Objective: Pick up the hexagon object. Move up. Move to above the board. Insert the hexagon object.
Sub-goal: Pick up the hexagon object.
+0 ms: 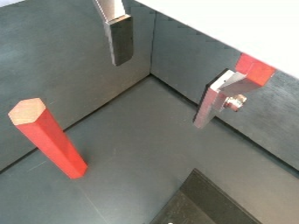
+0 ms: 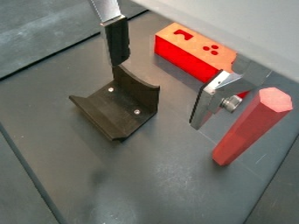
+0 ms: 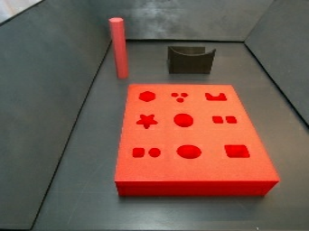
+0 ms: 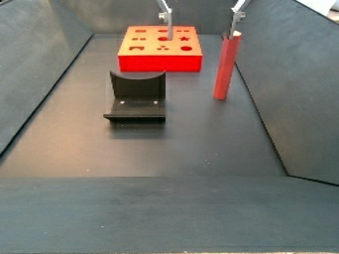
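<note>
The hexagon object is a tall red-pink peg standing upright on the floor [image 3: 118, 47], also seen in the other side view [image 4: 227, 64] and in both wrist views [image 1: 47, 136] [image 2: 249, 127]. The board [image 3: 193, 185] is a flat bright red slab with shaped cutouts, also in a side view [image 4: 162, 62] and a wrist view [image 2: 187, 63]. My gripper [image 4: 201, 12] hangs open and empty, high over the board and peg area. In both wrist views [image 1: 163, 92] [image 2: 159, 93] nothing is between the fingers, and the peg stands off to one side.
The dark fixture [image 4: 135, 97] [image 3: 190, 59] [image 2: 117, 109] stands on the floor near the board. Grey walls [image 4: 284, 79] close in the floor on the sides and back.
</note>
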### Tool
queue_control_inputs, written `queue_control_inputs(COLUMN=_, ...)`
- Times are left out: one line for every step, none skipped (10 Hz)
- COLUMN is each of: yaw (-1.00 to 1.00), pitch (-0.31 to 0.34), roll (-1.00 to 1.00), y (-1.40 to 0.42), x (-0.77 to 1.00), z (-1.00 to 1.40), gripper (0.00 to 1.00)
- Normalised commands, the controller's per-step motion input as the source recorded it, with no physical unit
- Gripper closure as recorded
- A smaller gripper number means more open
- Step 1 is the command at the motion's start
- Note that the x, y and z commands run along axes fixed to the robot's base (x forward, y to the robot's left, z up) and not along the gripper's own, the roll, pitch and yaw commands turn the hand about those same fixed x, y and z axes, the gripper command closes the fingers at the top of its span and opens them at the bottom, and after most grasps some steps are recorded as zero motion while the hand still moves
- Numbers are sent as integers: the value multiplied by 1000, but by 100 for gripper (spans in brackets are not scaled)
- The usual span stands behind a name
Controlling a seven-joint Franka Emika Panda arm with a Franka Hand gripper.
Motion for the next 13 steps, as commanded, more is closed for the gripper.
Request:
queue_control_inputs(yaw=-106, pitch=0, roll=0, y=-26, x=-457, z=-83, gripper=0)
queue_control_inputs(yaw=-274, pitch=0, roll=-70, y=-246, x=-534, z=-109, gripper=0)
queue_control_inputs(yaw=-429, pitch=-26, roll=-90, y=-349, x=-440, z=-117, gripper=0)
queue_control_inputs(yaw=-417, pitch=-47, roll=-109, y=-386, x=-426, z=-140, gripper=0)
queue_control_inputs(yaw=-414, pitch=-119, roll=-104, y=-449, x=-400, z=-106, gripper=0)
queue_control_inputs(yaw=-591, pitch=-130, roll=-106, y=-357, x=-234, z=-109, gripper=0)
queue_control_inputs(yaw=-683, pitch=-134, roll=-117, y=-311, x=-134, z=-126, gripper=0)
queue_control_inputs(yaw=-754, pitch=-124, roll=-106, y=-286, x=-49, z=-131, gripper=0)
queue_control_inputs(yaw=-729, pitch=-86, roll=-59, y=-274, x=-111, z=-143, gripper=0)
queue_control_inputs(yaw=-706, pitch=-76, roll=-47, y=-271, x=-151, z=-157, gripper=0)
queue_control_inputs(yaw=-574, pitch=-47, roll=-11, y=-294, x=-340, z=-143, gripper=0)
queue_control_inputs(yaw=-500, pitch=-34, roll=-21, y=-303, x=-409, z=-180, gripper=0)
queue_control_inputs(yaw=-420, pitch=-43, roll=-14, y=-234, x=-440, z=-174, gripper=0)
